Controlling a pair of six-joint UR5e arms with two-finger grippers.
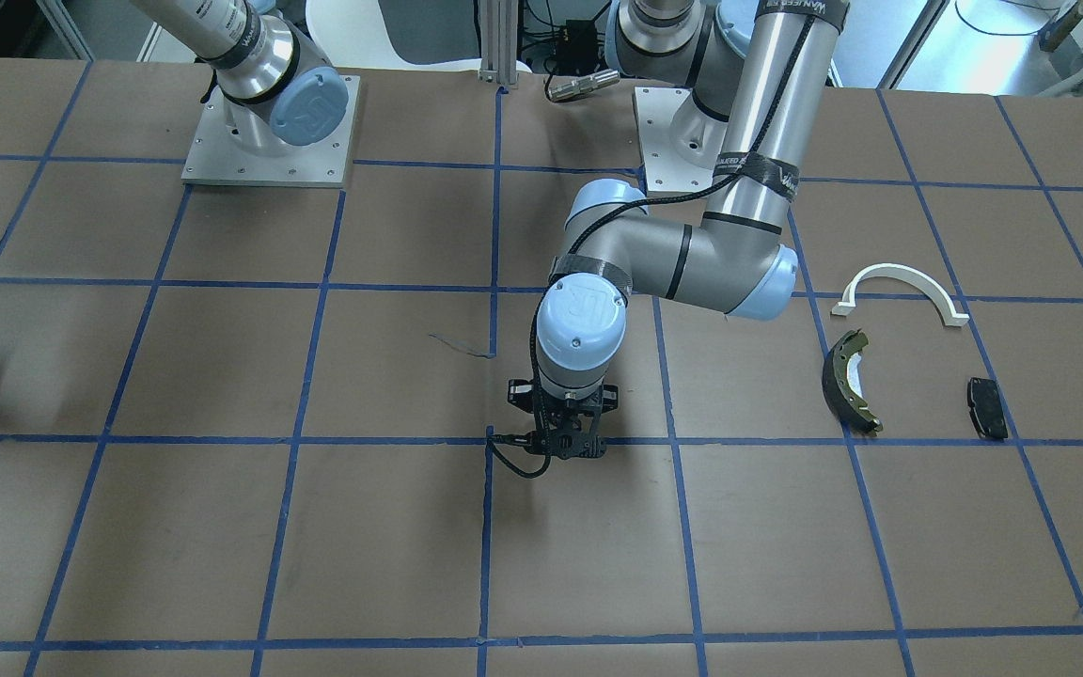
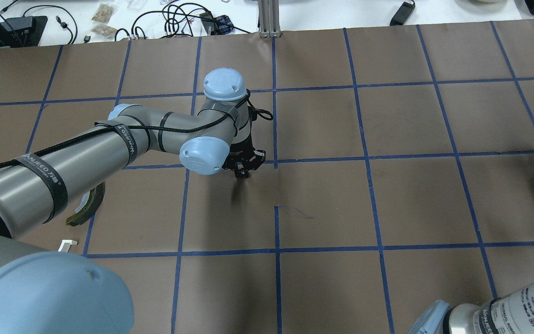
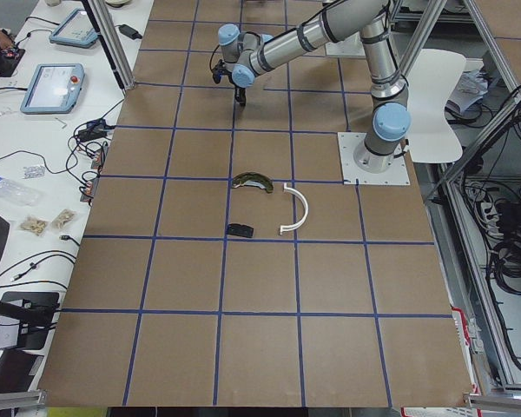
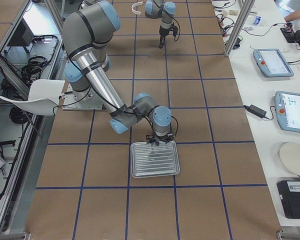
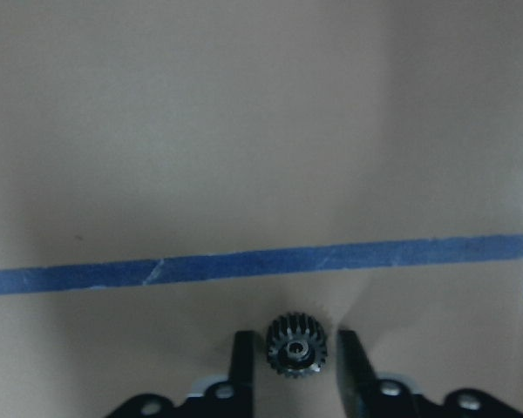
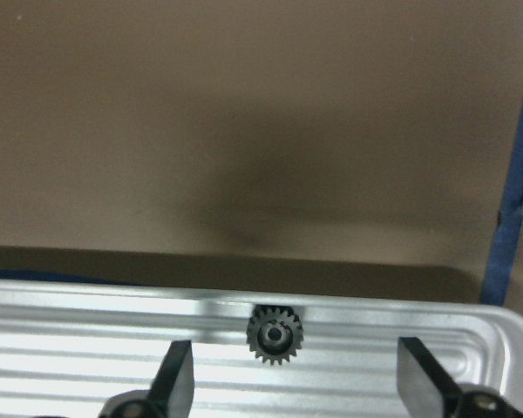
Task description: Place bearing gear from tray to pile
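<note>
Exterior right view: blue-taped brown worktop, shallow ribbed silvery metal tray at its near end. Over the tray's far rim, right claw spread wide, gripping nothing. Mid-worktop, left claw low, parted narrowly. Further left: white half-ring arc, olive-and-dark brake shoe, small black pad. One dark toothed gear lying in the tray, a second gear between the left claw's fingers, slim gaps either side.

silver-grey, blue-capped left arm: stretched forward, forearm sloping down, wrist vertical. black two-finger left gripper points straight down, jaws a narrow slot apart. matching right arm: elbow folded high, wrist vertical. black right gripper down too, jaws spread wide.
</note>
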